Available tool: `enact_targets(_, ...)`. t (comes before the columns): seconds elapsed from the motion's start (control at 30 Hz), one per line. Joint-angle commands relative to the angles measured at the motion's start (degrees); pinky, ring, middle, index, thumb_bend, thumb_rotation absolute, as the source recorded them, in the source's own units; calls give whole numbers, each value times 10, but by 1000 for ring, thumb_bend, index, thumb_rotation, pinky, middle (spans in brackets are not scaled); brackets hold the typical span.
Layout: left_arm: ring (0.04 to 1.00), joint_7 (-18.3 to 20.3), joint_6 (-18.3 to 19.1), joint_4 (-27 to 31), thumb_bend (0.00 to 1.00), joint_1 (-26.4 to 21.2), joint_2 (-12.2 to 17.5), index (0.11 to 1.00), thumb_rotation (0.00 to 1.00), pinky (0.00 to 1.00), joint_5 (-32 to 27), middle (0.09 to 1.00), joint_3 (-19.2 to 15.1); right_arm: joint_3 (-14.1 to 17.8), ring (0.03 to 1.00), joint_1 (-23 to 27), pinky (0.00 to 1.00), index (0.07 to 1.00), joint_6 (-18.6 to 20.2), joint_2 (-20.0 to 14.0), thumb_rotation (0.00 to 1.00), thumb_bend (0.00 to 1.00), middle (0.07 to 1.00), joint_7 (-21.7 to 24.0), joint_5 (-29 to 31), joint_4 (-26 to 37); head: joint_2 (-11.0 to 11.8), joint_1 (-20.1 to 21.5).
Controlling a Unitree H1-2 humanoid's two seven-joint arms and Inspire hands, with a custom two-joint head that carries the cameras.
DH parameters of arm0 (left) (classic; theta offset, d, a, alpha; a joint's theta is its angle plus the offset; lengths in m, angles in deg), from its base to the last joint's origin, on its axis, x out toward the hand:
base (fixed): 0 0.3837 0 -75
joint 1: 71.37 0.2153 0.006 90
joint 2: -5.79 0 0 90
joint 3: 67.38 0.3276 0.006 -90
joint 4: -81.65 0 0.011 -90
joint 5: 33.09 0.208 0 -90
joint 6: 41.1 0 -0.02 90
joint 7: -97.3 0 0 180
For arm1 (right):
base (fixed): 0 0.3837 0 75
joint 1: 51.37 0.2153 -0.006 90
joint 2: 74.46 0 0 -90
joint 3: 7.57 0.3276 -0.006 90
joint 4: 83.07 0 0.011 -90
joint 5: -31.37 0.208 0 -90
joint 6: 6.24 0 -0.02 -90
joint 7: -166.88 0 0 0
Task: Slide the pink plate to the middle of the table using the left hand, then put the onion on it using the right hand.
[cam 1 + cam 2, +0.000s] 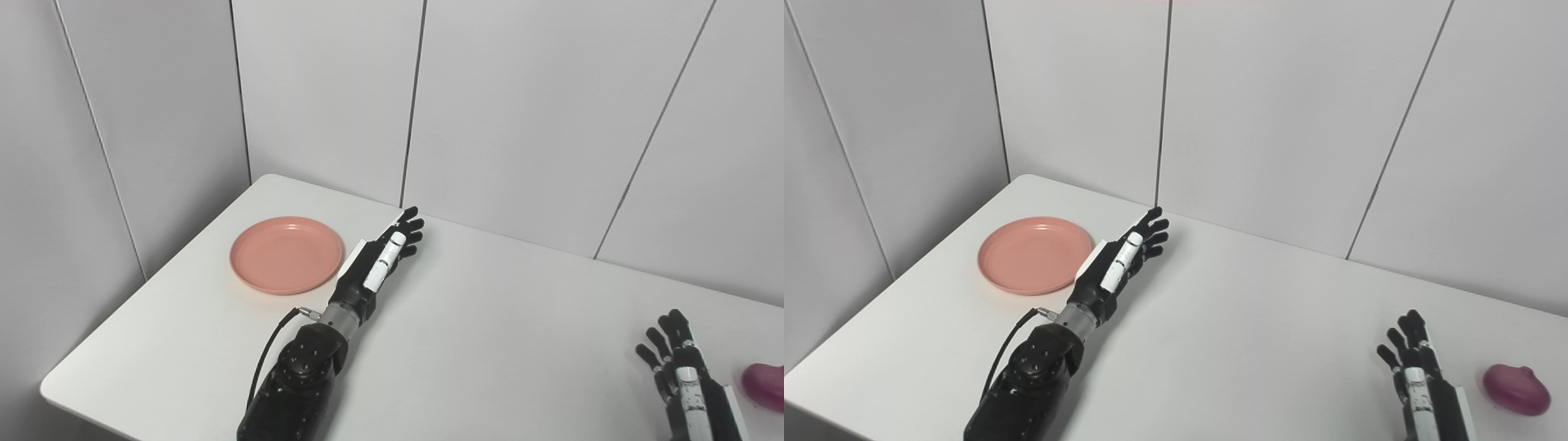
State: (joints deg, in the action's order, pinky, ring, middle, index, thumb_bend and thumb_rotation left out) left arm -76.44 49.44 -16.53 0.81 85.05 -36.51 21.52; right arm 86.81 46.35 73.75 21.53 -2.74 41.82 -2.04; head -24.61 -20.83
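We see a white table (490, 318) set against pale wall panels (520, 110), filling the lower part of the frame. The pink plate (286, 254) lies flat in the left part of the picture, near the table's far left corner, and nothing lies on it. Our left hand (383, 257) reaches up from the bottom edge to the centre-left of the frame, just beside the plate's right rim; we cannot tell whether it touches the rim. Its fingers (410, 223) are stretched out and a little apart, pointing toward the wall, and it holds nothing.

At the lower right of the frame our right hand (1421, 380) stands with its fingers (1412, 334) spread upward and apart, empty too. The purple onion (1517, 389) sits on the table at the far lower right, just to the right of that hand and clear of it, well apart from the plate.
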Motion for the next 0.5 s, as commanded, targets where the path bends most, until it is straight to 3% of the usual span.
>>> enact_targets(0.0, 908, 6, -1, 29, 547, -25, 11, 915, 1000, 896, -10, 922, -5, 4, 950, -20, 945, 973, -23, -5, 813, 687, 961, 5, 1, -33, 0, -1)
enact_targets(0.23, 907, 2, 6, 53, 525, -25, 26, 911, 1000, 900, -16, 919, -25, 2, 952, -27, 952, 971, -22, -6, 798, 684, 956, 9, 5, -22, 0, -7)
enact_targets(0.47, 917, 0, 11, 52, 516, -31, 62, 921, 1000, 916, -9, 927, -48, 1, 943, -34, 942, 960, -17, -10, 798, 707, 950, 13, 7, -16, 2, -13)
